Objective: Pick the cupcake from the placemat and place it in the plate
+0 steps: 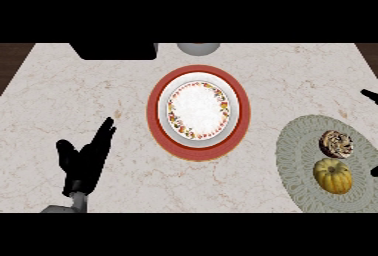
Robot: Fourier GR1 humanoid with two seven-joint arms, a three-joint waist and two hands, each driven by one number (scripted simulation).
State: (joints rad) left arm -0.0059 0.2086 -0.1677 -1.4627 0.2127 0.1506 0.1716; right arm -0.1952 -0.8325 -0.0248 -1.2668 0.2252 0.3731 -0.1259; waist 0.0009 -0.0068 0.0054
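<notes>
The cupcake, brown with a pale swirl on top, sits on the round grey-green placemat at the right. The white plate with a floral border lies in the counter's middle on a red charger, with nothing on it. My right hand shows only as two black tips at the right edge, one above and one below the cupcake, spread wide apart and not touching it. At the lower left my left hand rests open, fingers up, far from the plate.
A yellow-orange pumpkin lies on the placemat just below the cupcake. A black object and a grey bowl stand at the counter's far edge. Bare marble lies between plate and placemat.
</notes>
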